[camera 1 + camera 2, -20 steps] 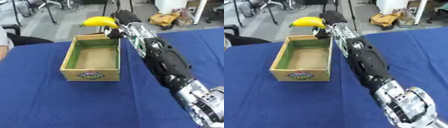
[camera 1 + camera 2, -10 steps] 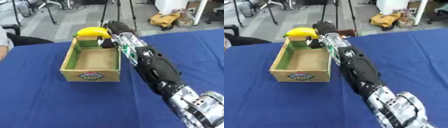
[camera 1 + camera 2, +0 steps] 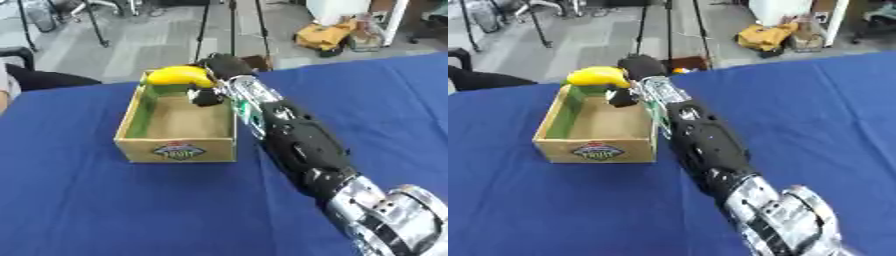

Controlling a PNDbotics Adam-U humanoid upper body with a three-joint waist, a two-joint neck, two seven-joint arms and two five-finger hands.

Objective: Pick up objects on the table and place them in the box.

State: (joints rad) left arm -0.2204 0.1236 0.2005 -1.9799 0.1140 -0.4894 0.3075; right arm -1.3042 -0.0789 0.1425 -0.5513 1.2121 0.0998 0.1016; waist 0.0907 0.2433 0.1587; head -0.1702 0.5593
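Nearest, the right arm (image 3: 306, 150) enters from the lower right, silver joint closest, black forearm running up and left across the blue surface (image 3: 87, 200). Beside it sits the box (image 3: 178, 149), open-topped cardboard with a fruit label on its near wall, its floor bare as far as can be seen. At the far end of the box the right hand (image 3: 219, 75) is curled round one end of the banana (image 3: 179, 76), which hangs over the far rim, above the box's back corner and not yet down inside. Left hand shows in neither view. Judgement on handling: the banana is light, fairly stiff along its curve, with a smooth skin that could slide in a side grip; the flesh bruises, so it wants lowering rather than dropping. Best hold looks to be across the thick middle, so the ends cannot swing; the present hold is toward one end, leaving the rest jutting leftward. On the views: the right eye view shows more of the box's left wall and less of the surface between box and arm, and the banana (image 3: 598, 76) clear of the dark fingers; the left eye view shows the inside of the right wall better. Beyond the surface, grey floor with stand legs and a yellow bag (image 3: 325, 35).
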